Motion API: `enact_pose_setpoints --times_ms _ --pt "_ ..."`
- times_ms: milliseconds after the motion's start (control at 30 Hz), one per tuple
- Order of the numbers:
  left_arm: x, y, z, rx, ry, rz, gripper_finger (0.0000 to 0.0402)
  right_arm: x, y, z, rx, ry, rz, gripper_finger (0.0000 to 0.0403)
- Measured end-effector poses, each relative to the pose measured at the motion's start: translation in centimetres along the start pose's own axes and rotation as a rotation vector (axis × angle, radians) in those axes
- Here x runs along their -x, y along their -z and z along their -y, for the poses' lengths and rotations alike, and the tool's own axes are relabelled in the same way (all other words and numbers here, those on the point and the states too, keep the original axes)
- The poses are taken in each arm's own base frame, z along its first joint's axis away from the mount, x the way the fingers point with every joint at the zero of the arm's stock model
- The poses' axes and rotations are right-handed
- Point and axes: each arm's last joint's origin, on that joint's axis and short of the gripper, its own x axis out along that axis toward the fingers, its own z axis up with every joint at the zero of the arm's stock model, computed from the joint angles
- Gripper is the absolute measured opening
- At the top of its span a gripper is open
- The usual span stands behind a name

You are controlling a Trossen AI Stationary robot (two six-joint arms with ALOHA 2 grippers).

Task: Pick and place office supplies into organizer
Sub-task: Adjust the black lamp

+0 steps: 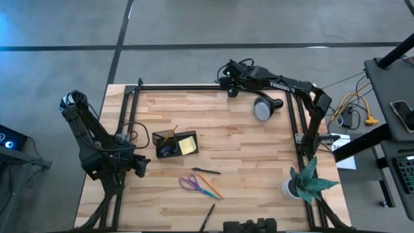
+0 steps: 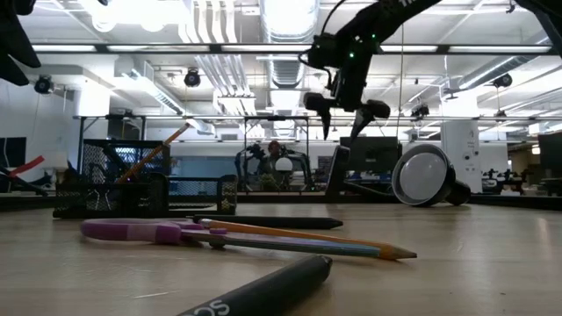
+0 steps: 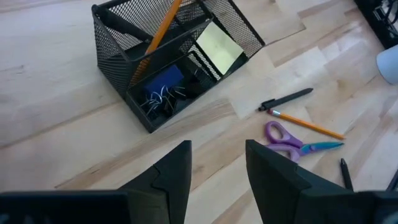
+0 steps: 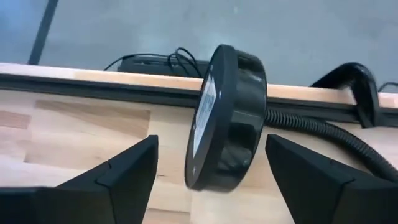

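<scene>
The black mesh organizer stands left of the table's middle. In it are a yellow sticky-note pad, an orange pencil leaning on its wall, a blue item and small dark clips. On the table nearer the front lie purple-handled scissors, an orange pencil beside them, and a black pen. Another pen lies at the near edge. My left gripper is open above the table, left of the organizer. My right gripper is open, high over the far edge.
A black dome-shaped lamp lies at the far right; its base shows beyond my right gripper's fingers. A green plant in a white pot stands at the near right corner. A black rail frame runs along the table's edges.
</scene>
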Motion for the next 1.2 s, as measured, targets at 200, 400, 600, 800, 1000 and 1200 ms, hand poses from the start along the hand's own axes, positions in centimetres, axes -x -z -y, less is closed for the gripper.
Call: enact_pose_setpoints --times_ms 200,400,600,800,1000,1200 --pt "0.0 0.0 0.0 0.0 0.0 0.0 0.0132 -2.0 0.5 0.7 -0.043 0.042 -0.027 0.0289" --pt "0.0 0.0 0.0 0.003 0.002 -0.002 0.0132 -5.3 1.2 0.7 -0.004 0.075 -0.051 0.0263" --pt "0.0 0.1 0.1 0.008 0.004 -0.009 0.0132 -7.1 1.9 -0.1 0.038 0.076 -0.057 0.0167" --pt "0.0 0.2 0.2 0.019 0.011 -0.021 0.0132 -7.3 3.9 -0.8 0.147 0.163 -0.037 0.0107" --pt "0.0 0.2 0.2 0.013 0.01 -0.021 0.0132 -5.7 6.2 -1.3 0.325 0.352 0.064 0.0107" --pt "0.0 0.2 0.2 -0.031 0.01 -0.021 0.0132 -4.6 10.0 -2.8 0.506 0.387 0.048 0.0107"
